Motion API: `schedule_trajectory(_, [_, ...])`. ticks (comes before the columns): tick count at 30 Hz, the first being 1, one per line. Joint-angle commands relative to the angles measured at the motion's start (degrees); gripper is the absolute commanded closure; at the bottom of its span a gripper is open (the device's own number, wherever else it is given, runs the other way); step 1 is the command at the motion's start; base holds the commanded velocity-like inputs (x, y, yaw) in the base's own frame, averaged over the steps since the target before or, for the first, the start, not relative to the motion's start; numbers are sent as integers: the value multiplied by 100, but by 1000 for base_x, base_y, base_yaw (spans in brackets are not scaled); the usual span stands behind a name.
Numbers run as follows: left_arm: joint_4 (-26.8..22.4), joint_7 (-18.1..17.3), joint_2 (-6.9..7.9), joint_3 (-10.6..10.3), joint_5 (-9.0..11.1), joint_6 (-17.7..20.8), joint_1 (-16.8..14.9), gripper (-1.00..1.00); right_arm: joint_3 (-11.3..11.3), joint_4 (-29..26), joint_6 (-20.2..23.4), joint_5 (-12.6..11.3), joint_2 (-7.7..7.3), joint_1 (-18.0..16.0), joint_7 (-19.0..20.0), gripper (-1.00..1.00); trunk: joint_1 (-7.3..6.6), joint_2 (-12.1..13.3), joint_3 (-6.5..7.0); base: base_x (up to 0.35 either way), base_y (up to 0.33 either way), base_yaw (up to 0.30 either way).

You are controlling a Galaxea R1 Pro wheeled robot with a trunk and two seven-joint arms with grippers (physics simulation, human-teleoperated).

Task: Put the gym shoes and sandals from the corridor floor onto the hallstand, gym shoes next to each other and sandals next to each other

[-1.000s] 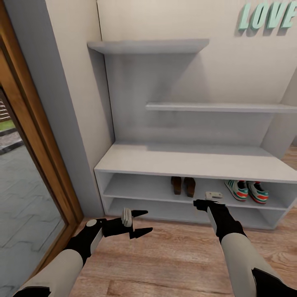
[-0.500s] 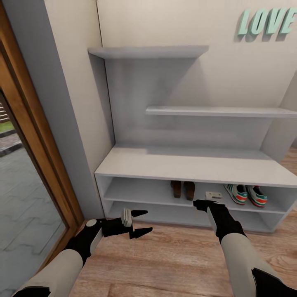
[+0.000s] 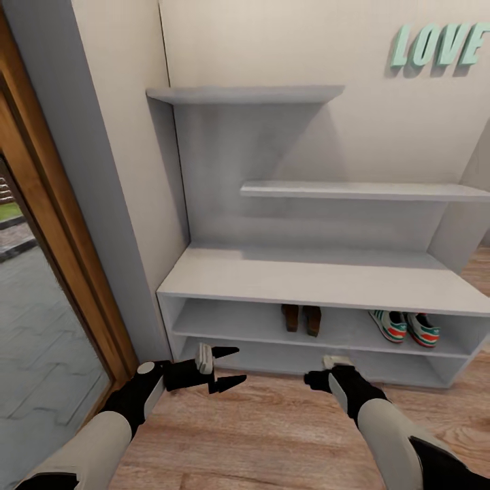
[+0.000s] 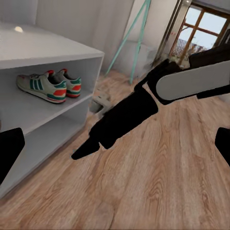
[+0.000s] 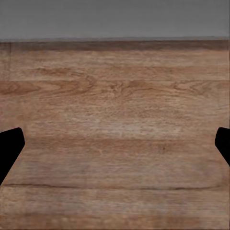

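Observation:
The two gym shoes (image 3: 405, 327) stand side by side on the upper tier of the hallstand (image 3: 306, 279), toward its right end; the left wrist view shows them (image 4: 50, 86) too. The two sandals (image 3: 302, 318) stand together on the same tier, near its middle. My left gripper (image 3: 228, 368) is open and empty, low over the corridor floor (image 3: 272, 422) in front of the rack's left part. My right gripper (image 3: 318, 378) points down at the floor just before the rack. It is open, with only planks (image 5: 115, 120) between its fingertips (image 5: 9, 146).
A wood-framed glass door (image 3: 41, 286) stands at the left, next to the wall. Stepped wall shelves (image 3: 252, 94) and teal LOVE letters (image 3: 439, 44) are above the rack. My right arm (image 4: 143, 108) crosses the left wrist view. Bare plank floor lies in front.
My right gripper has drawn back from the shelf front and dropped toward the floor. The head view has shifted, so the rack sits a little lower in the picture. The left gripper has barely moved.

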Motion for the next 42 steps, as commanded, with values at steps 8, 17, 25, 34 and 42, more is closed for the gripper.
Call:
schedule_trajectory(8, [1, -15, 17, -2, 15, -41, -3, -100, -42, 807, 11, 67, 7, -3, 21, -100, -177, 320, 139, 0, 0, 0])
schedule_trajectory(17, [0, -16, 25, -2, 17, -41, -3, -100, -35, 837, -357, 74, 11, 19, 45, -100, -265, 480, 211, 0, 0, 0])
schedule_trajectory(25, [4, -16, 30, -2, 17, -41, -3, -100, -27, 1482, -1322, 108, 14, 54, 1424, -100, -265, 480, 211, 0, 0, 0])
schedule_trajectory(34, [0, -16, 27, -2, 17, -41, -3, -100, -39, 1529, -1358, 103, 13, 259, 1710, -100, -265, 480, 211, 0, 0, 0])
schedule_trajectory(42, [6, -8, 20, -11, 17, -41, -3, -100, -42, 1527, -1361, 95, -58, 468, 1718, -100, -265, 480, 211, 0, 0, 0])
